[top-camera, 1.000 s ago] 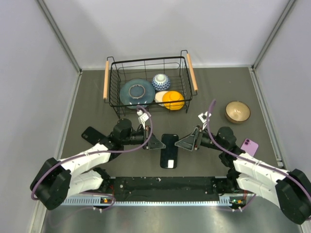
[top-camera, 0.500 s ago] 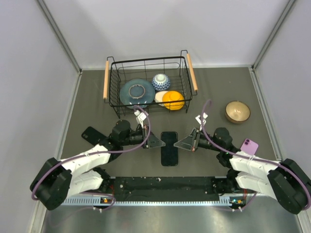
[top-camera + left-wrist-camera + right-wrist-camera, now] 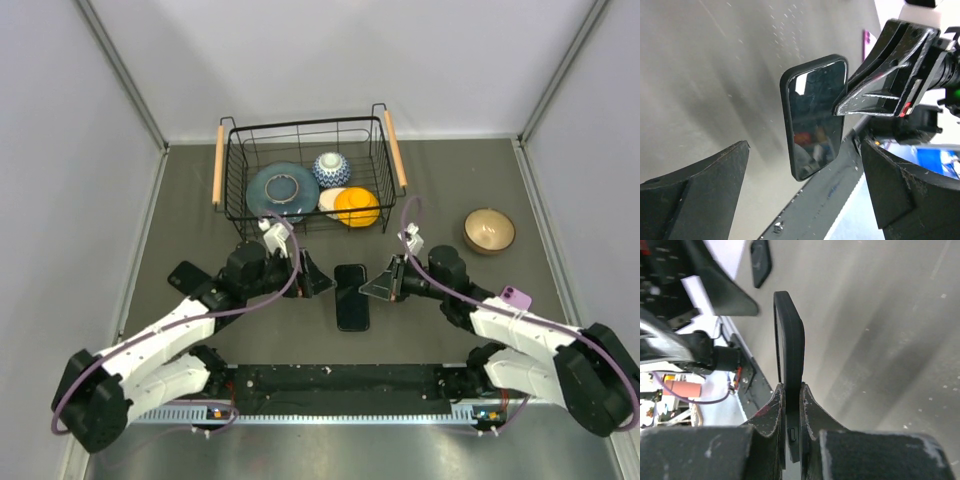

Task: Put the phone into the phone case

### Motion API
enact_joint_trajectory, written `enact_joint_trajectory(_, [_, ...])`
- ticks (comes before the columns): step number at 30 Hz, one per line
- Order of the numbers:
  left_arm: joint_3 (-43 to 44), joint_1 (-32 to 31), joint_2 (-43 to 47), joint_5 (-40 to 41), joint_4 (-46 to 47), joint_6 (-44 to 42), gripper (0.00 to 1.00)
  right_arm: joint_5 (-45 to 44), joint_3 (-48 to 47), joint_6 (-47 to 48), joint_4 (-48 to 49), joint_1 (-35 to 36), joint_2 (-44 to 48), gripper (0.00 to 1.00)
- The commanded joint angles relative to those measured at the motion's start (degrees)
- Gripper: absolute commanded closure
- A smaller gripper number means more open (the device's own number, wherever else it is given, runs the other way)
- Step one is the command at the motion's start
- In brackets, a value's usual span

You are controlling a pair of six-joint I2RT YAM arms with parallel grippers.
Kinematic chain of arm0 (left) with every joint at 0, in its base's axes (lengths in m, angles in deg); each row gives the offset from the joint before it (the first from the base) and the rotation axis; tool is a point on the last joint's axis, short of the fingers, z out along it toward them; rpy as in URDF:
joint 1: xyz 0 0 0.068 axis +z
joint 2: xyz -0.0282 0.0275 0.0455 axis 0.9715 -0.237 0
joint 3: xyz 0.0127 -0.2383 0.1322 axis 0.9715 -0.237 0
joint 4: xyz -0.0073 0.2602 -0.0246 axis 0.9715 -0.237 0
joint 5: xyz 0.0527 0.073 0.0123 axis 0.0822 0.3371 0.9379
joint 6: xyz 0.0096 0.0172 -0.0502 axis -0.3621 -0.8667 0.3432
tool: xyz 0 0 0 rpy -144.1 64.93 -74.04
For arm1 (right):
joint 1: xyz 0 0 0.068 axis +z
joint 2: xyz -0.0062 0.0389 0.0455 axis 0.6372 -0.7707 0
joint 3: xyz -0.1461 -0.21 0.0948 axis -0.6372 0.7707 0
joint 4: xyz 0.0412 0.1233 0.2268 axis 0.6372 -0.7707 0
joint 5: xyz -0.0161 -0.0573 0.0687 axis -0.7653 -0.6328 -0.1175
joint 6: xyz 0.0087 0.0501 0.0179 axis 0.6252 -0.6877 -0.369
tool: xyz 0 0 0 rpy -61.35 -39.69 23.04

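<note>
The phone lies between the two arms, its glossy face up. A matte black rim runs all round that face and looks like the phone case fitted around it. My right gripper is shut on the phone's right long edge. The right wrist view shows it edge-on in the right gripper, pinched tight between both fingers. My left gripper stands open just left of the phone, not touching it. In the left wrist view the left gripper has its fingers spread wide, with nothing between them.
A black wire basket at the back holds a blue plate, a patterned bowl and orange pieces. A tan bowl and a purple phone sit to the right. Another flat black slab lies by the left arm. A black rail runs along the front.
The left gripper has opened and drawn back from the phone. The right gripper has shut on the phone's edge. The phone has shifted slightly away from the arm bases.
</note>
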Motion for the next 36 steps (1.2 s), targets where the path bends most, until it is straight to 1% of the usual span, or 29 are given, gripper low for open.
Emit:
enact_joint_trajectory(1, [2.9, 0.3, 6.7, 13.3, -12.1, -5.9, 0.01, -0.5, -5.3, 3.3, -0.8, -1.6, -5.3, 1.00])
enact_joint_trajectory(2, [2.7, 0.3, 7.7, 15.6, -13.4, -6.1, 0.01, -0.7, -5.7, 3.5, -0.4, -1.8, -8.0, 1.00])
enact_joint_trajectory(6, [0.9, 0.3, 11.6, 17.0, -13.8, -6.4, 0.01, 0.9, -7.9, 3.9, 1.0, -2.3, -14.3, 1.00])
enact_joint_trajectory(9, [0.3, 0.3, 13.7, 17.6, -15.3, -7.0, 0.01, 0.7, -8.7, 4.9, 2.0, -3.0, -18.1, 0.95])
enact_joint_trajectory(16, [-0.6, 0.3, 14.9, 17.7, -15.9, -6.9, 0.01, 0.1, -11.6, 7.7, 0.6, -4.9, -25.2, 0.77])
enact_joint_trajectory(18, [-0.5, 0.3, 14.8, 17.9, -15.8, -6.8, 0.01, -0.9, -12.2, 8.6, -2.3, -4.8, -25.4, 0.72])
enact_joint_trajectory(19, [-0.4, 0.3, 14.8, 17.9, -15.8, -6.8, 0.01, -1.1, -12.3, 8.6, -3.0, -4.9, -25.0, 0.67])
enact_joint_trajectory(20, [-0.4, 0.3, 14.8, 17.9, -15.9, -6.9, 0.01, -1.3, -12.3, 8.6, -3.8, -4.9, -24.5, 0.64])
enact_joint_trajectory(22, [-0.4, 0.3, 14.9, 18.2, -16.0, -7.0, 0.01, -3.4, -12.6, 9.1, -8.4, -4.8, -23.2, 0.60])
enact_joint_trajectory(26, [-0.3, 0.3, 15.0, 18.7, -16.5, -7.6, 0.01, -8.1, -13.4, 11.2, -18.7, -4.8, -17.0, 0.57])
enact_joint_trajectory(27, [-0.2, 0.3, 15.1, 18.9, -16.6, -7.6, 0.01, -9.3, -13.4, 11.9, -20.3, -4.8, -15.5, 0.57])
enact_joint_trajectory(28, [-0.1, 0.3, 15.3, 19.2, -16.8, -7.7, 0.01, -9.6, -13.2, 11.8, -22.5, -4.8, -14.2, 0.60])
enact_joint_trajectory(29, [0.0, 0.3, 15.2, 19.9, -17.3, -7.7, 0.01, -9.6, -13.0, 11.8, -22.4, -4.7, -11.4, 0.64])
enact_joint_trajectory(30, [-0.1, 0.3, 15.6, 20.3, -17.3, -7.7, 0.01, -9.2, -11.9, 11.3, -24.0, -4.2, -10.0, 0.71])
enact_joint_trajectory(31, [0.0, 0.3, 15.6, 20.7, -17.5, -7.6, 0.01, -8.8, -11.4, 10.9, -24.2, -4.0, -8.8, 0.84])
enact_joint_trajectory(33, [0.1, 0.3, 15.8, 22.2, -18.3, -7.6, 0.01, -7.9, -10.2, 9.9, -24.9, -2.7, -6.0, 0.96])
enact_joint_trajectory(34, [0.2, 0.3, 15.8, 22.4, -18.7, -7.6, 0.01, -7.8, -9.9, 9.5, -25.8, -2.2, -5.3, 1.00])
enact_joint_trajectory(36, [0.5, 0.4, 15.8, 25.7, -20.1, -7.4, 0.01, -7.9, -9.2, 8.4, -26.4, -0.3, -4.3, 1.00])
